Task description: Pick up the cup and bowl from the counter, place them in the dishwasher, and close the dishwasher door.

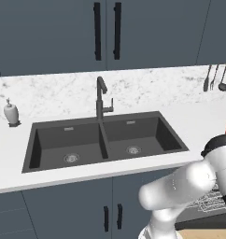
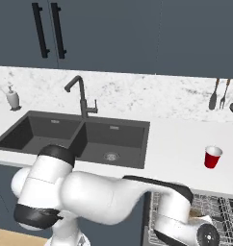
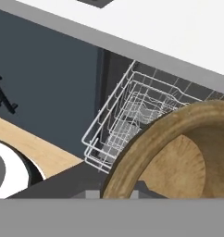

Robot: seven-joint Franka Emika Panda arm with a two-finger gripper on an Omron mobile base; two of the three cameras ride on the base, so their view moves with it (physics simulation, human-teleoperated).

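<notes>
**Bowl over the rack, cup not yet collected: risks from here**

We have the round tan-brown wooden-looking bowl right up against the hand camera, rim curving across the lower right of the hand view, with the silvery wire rack of the open dishwasher just beyond it. The fingertips of the two-finger gripper are hidden behind the bowl, so we can't see how wide they stand; going by how close the bowl sits to the camera, we judge it is held, but we cannot confirm that.

The small red cup with a paler rim stands upright on the long white marble-look counter, right of the dark double sink and above the dishwasher opening.

What could go wrong:
- Bowl released too high or tilted: it clips a rack wire and tips or bounces out onto the light wooden floor.
- Grip unverified (fingertips hidden): a slip during the lowering drops it early.
- Arm is folded low beside the counter front; lifting straight up for the cup risks the wrist hitting the counter edge.
- The cup is light and narrow; a sideways nudge on approach knocks it over or off the counter.
- Closing the door with the rack pulled out would jam (we can't tell how far out the rack sits).
</notes>
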